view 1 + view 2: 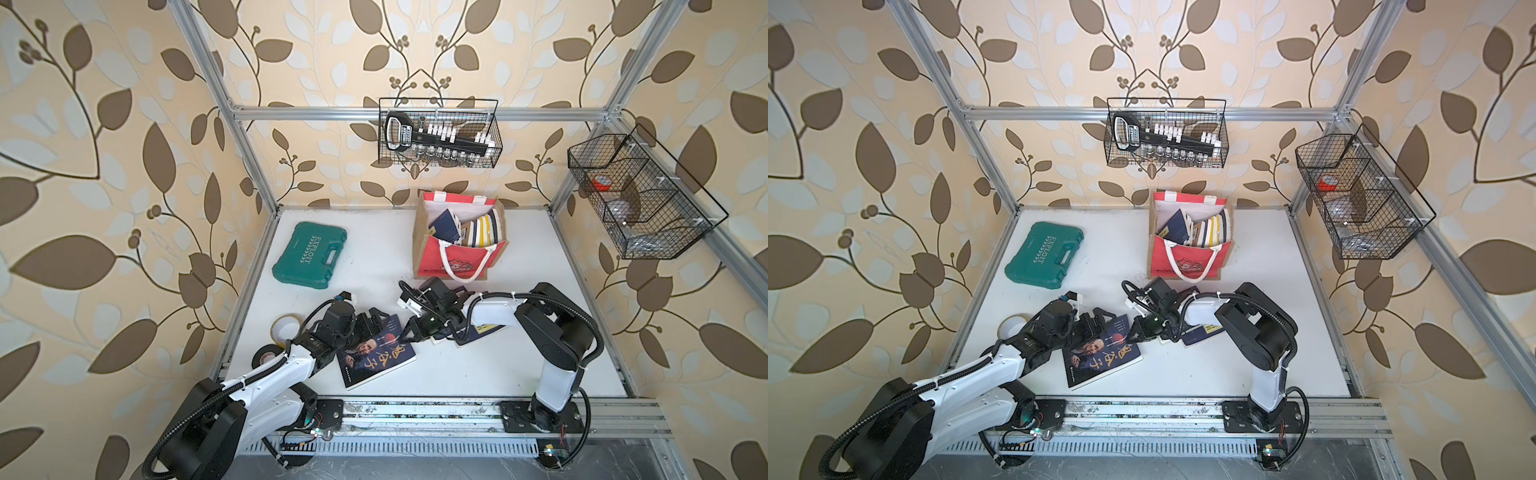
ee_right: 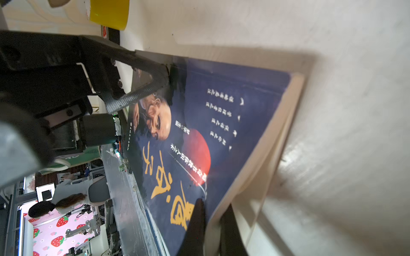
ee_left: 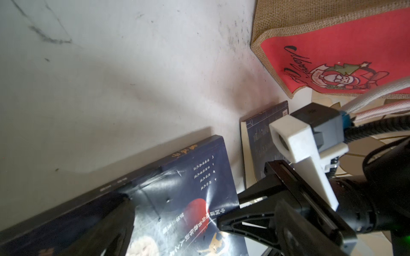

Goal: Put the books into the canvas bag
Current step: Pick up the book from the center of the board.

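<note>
The navy book (image 1: 380, 359), glossy, with gold characters, a man's portrait and a red disc, lies flat near the front edge of the surface (image 1: 498, 374). The right tool (image 2: 213, 221) is clenched on its cover at the page edge. The left tool (image 1: 374, 320) is spread wide over its far corner. The canvas bag (image 1: 453, 259) stands near the back edge, with other books (image 1: 446, 226) inside.

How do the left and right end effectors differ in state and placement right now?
The left end effector is open; the right end effector is shut, pinching the cover edge of the dark blue portrait book. The left sits at the book's spine side, one finger on its corner; the right is at the page edge. Both are low on the same book.
</note>
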`<state>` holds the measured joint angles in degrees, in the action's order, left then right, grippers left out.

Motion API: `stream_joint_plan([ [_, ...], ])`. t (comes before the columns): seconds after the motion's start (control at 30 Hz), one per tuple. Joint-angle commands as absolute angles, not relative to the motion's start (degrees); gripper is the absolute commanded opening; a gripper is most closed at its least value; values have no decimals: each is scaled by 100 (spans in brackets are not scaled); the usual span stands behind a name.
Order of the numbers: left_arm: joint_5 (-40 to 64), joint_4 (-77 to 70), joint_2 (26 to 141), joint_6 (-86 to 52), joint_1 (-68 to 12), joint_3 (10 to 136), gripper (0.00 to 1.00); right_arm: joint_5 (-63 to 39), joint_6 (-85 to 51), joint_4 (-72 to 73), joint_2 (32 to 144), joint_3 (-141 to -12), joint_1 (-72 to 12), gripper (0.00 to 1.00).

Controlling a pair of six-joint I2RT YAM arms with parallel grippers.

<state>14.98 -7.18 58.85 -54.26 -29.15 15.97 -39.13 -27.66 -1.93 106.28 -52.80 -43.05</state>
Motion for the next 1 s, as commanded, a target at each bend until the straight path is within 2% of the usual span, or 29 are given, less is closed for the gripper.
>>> stream_joint_plan([
  [0.0, 1587, 332, 6035, -5426, -2903, 1435, 99, -3950, -2683, 125, 10616, -5521, -4350, 0],
  [0.13, 1322, 1168, 5368, -4941, -2904, 1969, 99, -3859, -2403, -108, 10203, -5482, -4274, 0],
  [0.33, 1210, 1968, 4426, -3935, -2908, 2792, 99, -3819, -1257, -576, 9127, -5316, -4091, 0],
  [0.57, 2400, 3076, 4625, -2706, -2902, 4425, 99, -4020, -466, -606, 7618, -4915, -4087, 0],
  [0.67, 2503, 3717, 4648, -2098, -2904, 5130, 99, -4129, -331, -692, 7138, -4919, -4087, 0],
  [0.8, 2910, 3858, 4417, -1470, -2901, 5414, 99, -4331, -116, -1021, 6736, -5119, -4078, 0],
  [0.97, 4249, 3973, 4415, -878, -2907, 5476, 99, -4929, 122, -1421, 6425, -5435, -3923, 0],
])
